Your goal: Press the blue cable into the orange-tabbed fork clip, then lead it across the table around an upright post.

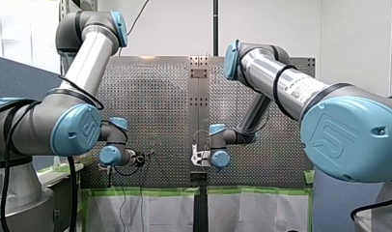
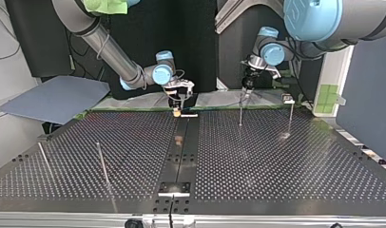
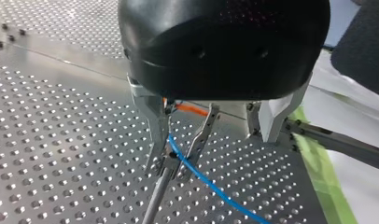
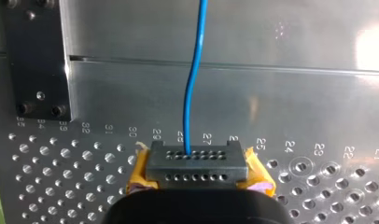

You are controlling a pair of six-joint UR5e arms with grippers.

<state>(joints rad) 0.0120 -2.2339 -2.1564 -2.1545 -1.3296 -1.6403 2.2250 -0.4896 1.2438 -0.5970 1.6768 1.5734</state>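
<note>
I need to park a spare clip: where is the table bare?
In the top view, the table is bare at its near right, bordered by the middle strip and the far posts. Crowded: the far edge, around my right pincer and my left pincer.

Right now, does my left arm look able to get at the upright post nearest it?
Probably yes: my left gripper hangs right at that post's top, gripping the blue cable, and nothing stands between them.
</note>
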